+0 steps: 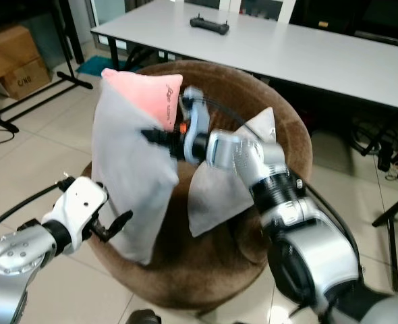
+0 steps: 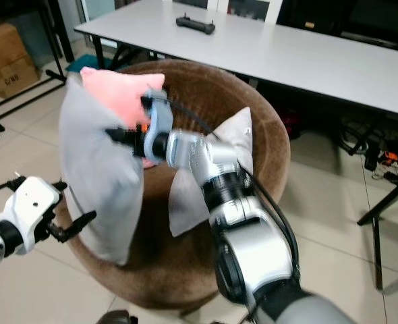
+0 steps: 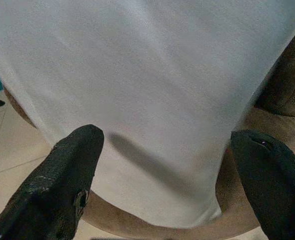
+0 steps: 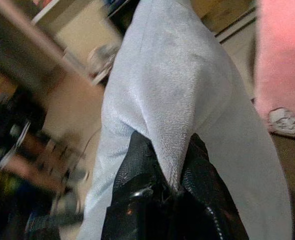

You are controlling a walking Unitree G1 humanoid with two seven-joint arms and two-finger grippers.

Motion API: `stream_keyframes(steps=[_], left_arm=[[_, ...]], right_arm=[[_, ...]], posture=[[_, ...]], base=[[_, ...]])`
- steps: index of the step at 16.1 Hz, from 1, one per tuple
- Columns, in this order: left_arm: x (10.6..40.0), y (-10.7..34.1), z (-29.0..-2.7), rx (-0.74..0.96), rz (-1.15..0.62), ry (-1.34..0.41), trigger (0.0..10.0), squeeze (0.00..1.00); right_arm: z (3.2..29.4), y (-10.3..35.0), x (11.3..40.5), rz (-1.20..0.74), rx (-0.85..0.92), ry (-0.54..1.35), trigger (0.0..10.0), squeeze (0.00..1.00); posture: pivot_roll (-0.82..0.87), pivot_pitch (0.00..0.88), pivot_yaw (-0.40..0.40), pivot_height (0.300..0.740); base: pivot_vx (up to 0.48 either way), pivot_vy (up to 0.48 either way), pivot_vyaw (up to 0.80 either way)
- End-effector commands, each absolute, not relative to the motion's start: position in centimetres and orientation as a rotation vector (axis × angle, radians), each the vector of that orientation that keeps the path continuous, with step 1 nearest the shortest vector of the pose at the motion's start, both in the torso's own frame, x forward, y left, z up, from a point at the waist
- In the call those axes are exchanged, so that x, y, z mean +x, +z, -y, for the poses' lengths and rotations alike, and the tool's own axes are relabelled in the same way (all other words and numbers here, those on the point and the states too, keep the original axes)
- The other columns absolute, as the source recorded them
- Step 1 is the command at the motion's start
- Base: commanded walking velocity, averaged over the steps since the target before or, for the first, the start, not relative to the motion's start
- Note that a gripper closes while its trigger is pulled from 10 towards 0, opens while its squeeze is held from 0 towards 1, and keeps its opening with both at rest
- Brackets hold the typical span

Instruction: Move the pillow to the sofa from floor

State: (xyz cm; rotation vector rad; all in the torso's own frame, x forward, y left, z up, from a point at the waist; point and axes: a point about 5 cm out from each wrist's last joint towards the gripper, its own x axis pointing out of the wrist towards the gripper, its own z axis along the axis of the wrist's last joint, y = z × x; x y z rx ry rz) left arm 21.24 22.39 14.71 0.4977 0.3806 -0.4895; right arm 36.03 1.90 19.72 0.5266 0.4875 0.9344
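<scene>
A tall grey pillow (image 1: pixel 128 175) hangs upright over the front left of the round brown sofa chair (image 1: pixel 290 128). My right gripper (image 1: pixel 155 137) is shut on a fold of this grey pillow (image 4: pixel 172 90) near its upper edge. The pinch shows close up in the right wrist view, where the right gripper (image 4: pixel 173 170) clamps the fabric. My left gripper (image 1: pixel 115 226) is open at the pillow's lower left edge. Its fingers (image 3: pixel 62 180) spread wide in front of the grey cloth (image 3: pixel 147 85). A pink pillow (image 1: pixel 148 91) and a second grey pillow (image 1: pixel 222 189) rest on the sofa.
A long white table (image 1: pixel 307 54) with a black controller (image 1: pixel 209 25) stands behind the sofa. Cardboard boxes (image 1: pixel 10 57) and a black stand leg (image 1: pixel 67 74) are at the far left. Cables (image 1: pixel 388 158) lie on the tiled floor at the right.
</scene>
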Motion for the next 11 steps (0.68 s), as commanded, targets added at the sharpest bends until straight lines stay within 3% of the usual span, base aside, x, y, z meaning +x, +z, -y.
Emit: stream_keyframes(steps=[1,5,6,7,8,9,11], left_arm=[[21.2,15.2,-22.1,0.511,-0.368,-0.499,10.0,0.60],[20.8,15.3,-22.3,0.522,-0.382,-0.492,10.0,0.60],[20.7,15.4,-22.4,0.526,-0.387,-0.489,10.0,0.59],[20.7,15.4,-22.4,0.528,-0.388,-0.488,10.0,0.60],[20.7,15.4,-22.4,0.528,-0.390,-0.486,10.0,0.60],[20.7,15.4,-22.5,0.530,-0.391,-0.483,10.0,0.59],[20.7,15.4,-22.5,0.533,-0.393,-0.481,10.0,0.59]], right_arm=[[-4.5,21.1,35.6,-0.440,0.612,0.946,0.0,0.00],[0.8,16.0,38.3,-0.469,0.670,0.416,0.0,0.00],[2.5,14.5,38.4,-0.477,0.610,0.314,0.0,0.00],[3.1,13.8,38.3,-0.482,0.570,0.290,0.0,0.00],[3.6,13.3,38.2,-0.481,0.528,0.276,0.7,0.00],[4.9,12.2,38.1,-0.482,0.425,0.244,10.0,0.00],[6.0,11.6,38.2,-0.480,0.350,0.194,10.0,0.00]], posture=[[0.14,0.000,-0.079,0.740],[0.17,0.000,-0.093,0.740],[0.17,0.000,-0.097,0.740],[0.18,0.000,-0.099,0.740],[0.18,0.000,-0.099,0.740],[0.18,0.000,-0.102,0.740],[0.18,0.000,-0.102,0.740]], base=[[0.000,0.000,0.00],[0.000,0.000,0.00],[0.000,0.000,0.00],[0.000,0.000,0.00],[0.000,0.000,0.00],[0.000,0.000,0.00],[0.000,0.000,0.00]])
